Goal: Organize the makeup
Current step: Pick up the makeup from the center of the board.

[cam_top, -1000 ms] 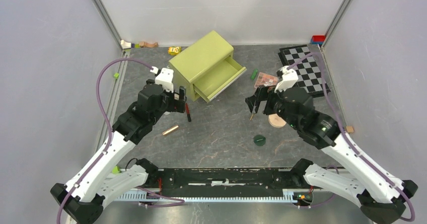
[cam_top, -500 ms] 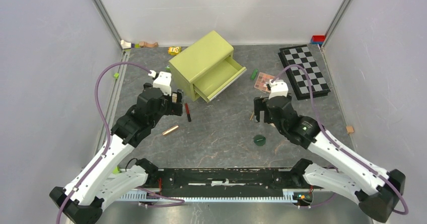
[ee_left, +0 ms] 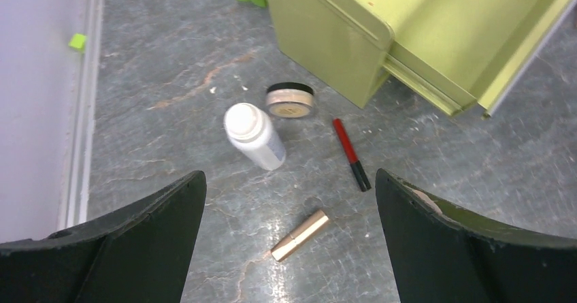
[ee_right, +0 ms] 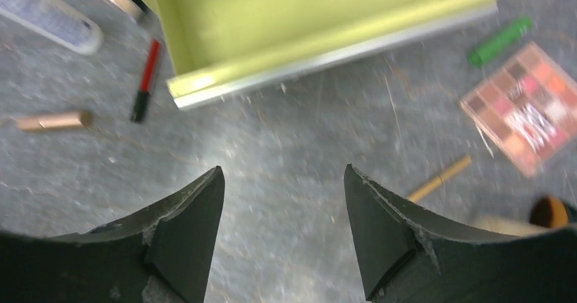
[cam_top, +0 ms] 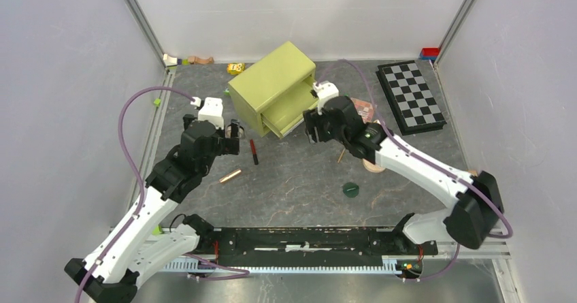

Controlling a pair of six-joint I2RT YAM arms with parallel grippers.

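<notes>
We see the left arm (cam_top: 156,194) bent low, its left gripper (ee_left: 289,177) spread wide and empty above the smooth white bottle (ee_left: 255,136), round tan compact (ee_left: 290,101), slim red-black pencil (ee_left: 350,153) and metallic rose-gold tube (ee_left: 300,235) beside the left corner of the boxy yellow-green cabinet (cam_top: 272,78), while the outstretched right gripper (ee_right: 282,170), fingers parted and empty, hovers before its drawer (ee_right: 306,10).
</notes>
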